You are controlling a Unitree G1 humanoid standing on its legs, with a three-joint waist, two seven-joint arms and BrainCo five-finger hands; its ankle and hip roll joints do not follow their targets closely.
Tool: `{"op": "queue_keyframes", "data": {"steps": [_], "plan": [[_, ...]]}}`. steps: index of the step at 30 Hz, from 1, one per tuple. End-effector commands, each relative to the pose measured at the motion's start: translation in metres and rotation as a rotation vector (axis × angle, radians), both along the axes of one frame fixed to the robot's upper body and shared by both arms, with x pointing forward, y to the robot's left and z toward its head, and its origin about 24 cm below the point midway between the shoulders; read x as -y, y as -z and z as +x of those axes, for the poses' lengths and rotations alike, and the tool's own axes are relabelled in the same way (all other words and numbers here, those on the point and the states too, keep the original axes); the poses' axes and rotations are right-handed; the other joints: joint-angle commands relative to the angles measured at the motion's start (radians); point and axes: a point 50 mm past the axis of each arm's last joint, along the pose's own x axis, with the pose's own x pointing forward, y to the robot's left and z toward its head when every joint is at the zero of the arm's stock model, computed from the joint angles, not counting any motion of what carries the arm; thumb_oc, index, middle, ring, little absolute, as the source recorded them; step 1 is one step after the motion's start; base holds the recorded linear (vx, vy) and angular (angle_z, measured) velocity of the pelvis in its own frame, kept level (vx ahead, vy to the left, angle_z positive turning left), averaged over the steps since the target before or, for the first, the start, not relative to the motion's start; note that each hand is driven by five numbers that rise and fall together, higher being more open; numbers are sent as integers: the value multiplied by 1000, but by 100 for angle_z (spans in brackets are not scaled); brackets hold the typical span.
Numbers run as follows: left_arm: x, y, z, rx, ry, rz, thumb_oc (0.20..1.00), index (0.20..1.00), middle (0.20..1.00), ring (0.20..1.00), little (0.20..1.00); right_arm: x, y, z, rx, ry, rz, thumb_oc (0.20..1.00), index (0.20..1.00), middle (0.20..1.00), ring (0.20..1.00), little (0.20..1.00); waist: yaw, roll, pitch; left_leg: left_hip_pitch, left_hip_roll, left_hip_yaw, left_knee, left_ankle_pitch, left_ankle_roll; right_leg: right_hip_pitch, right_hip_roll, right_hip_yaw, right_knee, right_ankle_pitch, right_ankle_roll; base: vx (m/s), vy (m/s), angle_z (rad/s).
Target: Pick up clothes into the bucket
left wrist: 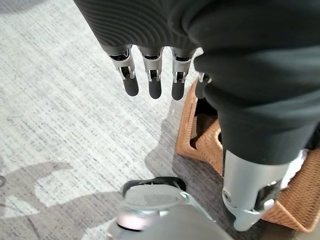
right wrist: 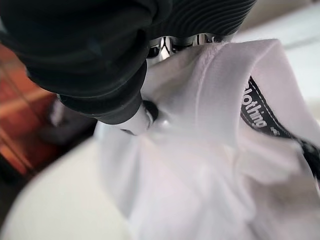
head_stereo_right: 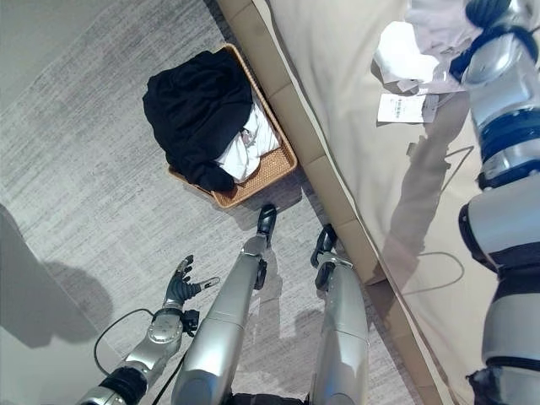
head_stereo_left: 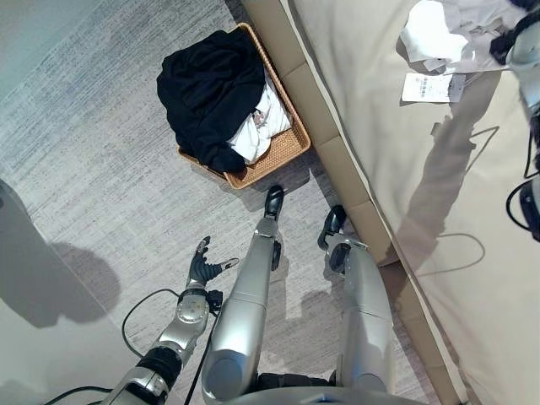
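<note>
White garment (right wrist: 210,150) clenched in right hand (right wrist: 125,75) on bed (head_stereo_right: 354,126). Lift clear, w/ hem gathered, before swinging to wicker basket (head_stereo_right: 274,169). Left hand (head_stereo_left: 202,268) relaxed, fingers loose.

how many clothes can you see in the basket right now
2: a black garment heaped over most of the wicker basket, and a white garment beside it. More may lie hidden underneath.

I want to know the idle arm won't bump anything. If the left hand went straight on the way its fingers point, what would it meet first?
Probably bare carpet. The left hand hangs open over the floor; the wicker basket lies further ahead and off to the side, though depth is hard to judge.
</note>
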Motion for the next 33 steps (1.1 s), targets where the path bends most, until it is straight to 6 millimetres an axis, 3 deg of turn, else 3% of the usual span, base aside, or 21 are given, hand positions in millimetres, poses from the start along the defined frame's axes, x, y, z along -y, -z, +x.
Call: {"op": "queue_keyframes", "data": {"steps": [1, 9, 10, 13, 18, 19, 20, 22, 23, 25, 26, 27, 30, 31, 33], "plan": [[-24, -1, -7, 13, -76, 60, 1000, 1000, 1000, 1000, 1000, 14, -43, -34, 226, 44, -40, 200, 200, 200, 200, 200, 10, -20, -9, 94, 10, -39, 5, -74, -21, 125, -1, 14, -43, -9, 44, -38, -3, 3], [-38, -1, -9, 2, -79, 144, 1000, 1000, 1000, 1000, 1000, 14, -49, -46, 345, 23, -47, 200, 200, 200, 200, 200, -1, -41, -9, 286, 26, -45, -81, -57, -25, 325, 15, 0, -146, 19, 56, -17, 8, -2], [-41, -3, -10, 13, -74, 151, 1000, 1000, 1000, 1000, 1000, 13, -49, -47, 349, 12, -51, 200, 200, 200, 200, 200, -2, -42, -9, 335, 31, -39, -112, -25, -23, 379, 16, -16, -188, 57, 53, -67, 55, -5], [-43, -8, -8, 33, -55, 159, 1000, 1000, 1000, 1000, 1000, 12, -46, -45, 347, -5, -43, 200, 200, 200, 200, 200, -5, -48, -23, 415, 38, -36, -146, -25, -25, 464, 22, -17, -236, 70, 60, 52, 33, -5], [-42, -16, -8, 71, -1, 167, 1000, 1000, 1000, 1000, 1000, 6, -37, -39, 322, -48, -49, 200, 200, 200, 200, 200, -22, -62, -111, 534, 61, -18, -232, -17, -31, 583, 40, -25, -345, 98, 76, 101, 23, -8], [-38, -28, -3, 125, 36, 145, 1000, 1000, 1000, 1000, 1000, 2, -36, -38, 321, -69, -58, 200, 200, 200, 200, 200, -32, -64, -151, 572, 69, -10, -274, -10, -33, 619, 47, -31, -382, 109, 84, 108, 32, -6], [-39, -28, -4, 124, 36, 146, 1000, 1000, 1000, 1000, 1000, 2, -35, -38, 320, -69, -57, 200, 200, 200, 200, 200, -32, -65, -150, 576, 70, -11, -277, -9, -33, 623, 47, -32, -385, 110, 84, 103, 21, -11], [-26, -55, 9, 238, 129, 58, 1000, 1000, 1000, 1000, 1000, -4, -34, -37, 318, -104, -72, 200, 200, 200, 200, 200, -49, -65, -207, 634, 81, 2, -330, 1, -37, 674, 57, -35, -434, 119, 92, 88, 19, -7], [-27, -56, 9, 238, 130, 59, 1000, 1000, 1000, 1000, 1000, -3, -34, -37, 319, -103, -72, 200, 200, 200, 200, 200, -50, -65, -208, 633, 80, 1, -333, 7, -37, 673, 57, -36, -439, 125, 92, 77, 30, -3], [-11, -101, 24, 394, 283, 2, 1000, 1000, 1000, 1000, 1000, -12, -32, -33, 289, -146, -80, 200, 200, 200, 200, 200, -68, -66, -258, 687, 87, 19, -357, -3, -40, 730, 68, -30, -482, 125, 98, 87, 34, -8], [-11, -102, 24, 393, 283, 3, 1000, 1000, 1000, 1000, 1000, -12, -32, -33, 289, -146, -79, 200, 200, 200, 200, 200, -69, -66, -260, 684, 86, 19, -359, 3, -40, 729, 68, -31, -487, 132, 98, 92, 29, -10], [-5, -123, 31, 457, 344, -11, 1000, 1000, 1000, 1000, 1000, -19, -31, -30, 271, -173, -90, 200, 200, 200, 200, 200, -76, -68, -277, 701, 87, 26, -360, -3, -41, 748, 73, -25, -501, 133, 100, 60, 18, -9], [5, -163, 43, 559, 462, -19, 1000, 1000, 1000, 1000, 1000, -33, -24, -21, 196, -242, -111, 200, 200, 200, 200, 200, -95, -72, -324, 752, 91, 50, -362, -27, -41, 794, 85, 0, -528, 133, 104, 114, 17, -14], [19, -192, 51, 641, 543, -38, 1000, 1000, 1000, 1000, 1000, -41, -17, -17, 130, -289, -129, 200, 200, 200, 200, 200, -109, -74, -358, 786, 99, 68, -373, -36, -41, 820, 91, 15, -543, 135, 106, 148, 4, -22], [32, -207, 60, 669, 594, -56, 1000, 1000, 1000, 1000, 1000, -48, -9, -13, 66, -330, -149, 200, 200, 200, 200, 200, -127, -77, -389, 808, 105, 82, -386, -37, -40, 836, 93, 28, -557, 142, 108, 102, -3, -39]]}}
